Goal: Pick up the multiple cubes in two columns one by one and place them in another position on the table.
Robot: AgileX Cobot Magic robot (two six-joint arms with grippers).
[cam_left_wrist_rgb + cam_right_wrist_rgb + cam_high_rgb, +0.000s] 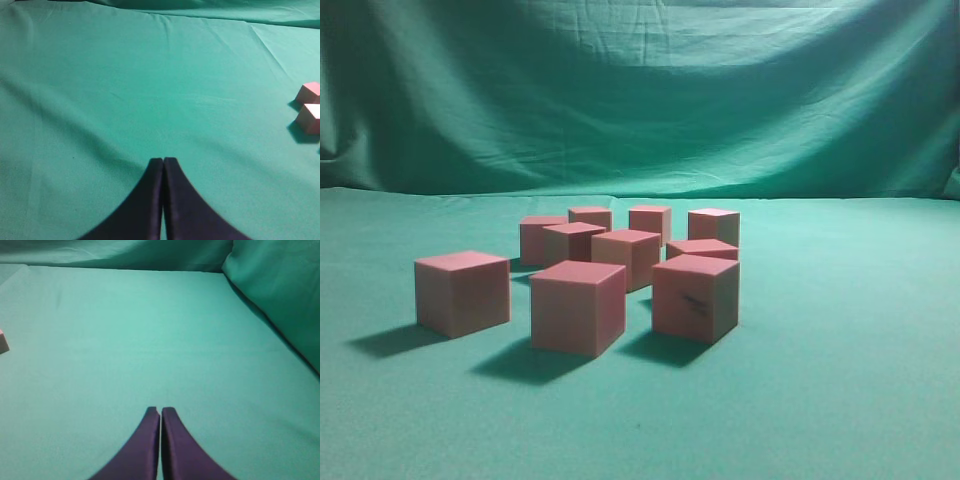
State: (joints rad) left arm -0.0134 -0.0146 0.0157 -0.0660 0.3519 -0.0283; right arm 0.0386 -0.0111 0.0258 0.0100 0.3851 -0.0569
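Several pinkish-red cubes stand in a cluster on the teal-green table (pixel 840 380) in the exterior view. The nearest are one at the left (pixel 462 291), one in the middle (pixel 577 306) and one with a dark scuff (pixel 695 297); more stand behind them (pixel 627 255). Neither gripper shows in the exterior view. My left gripper (pixel 163 161) is shut and empty over bare cloth; two cubes (pixel 310 105) sit at the right edge of its view. My right gripper (pixel 160 411) is shut and empty over bare cloth; a cube's edge (pixel 3 341) shows at the far left.
A draped green cloth backdrop (pixel 640 90) hangs behind the table. In the right wrist view a fold of it (pixel 280 295) rises at the right. Bare cloth lies in front of and beside the cluster.
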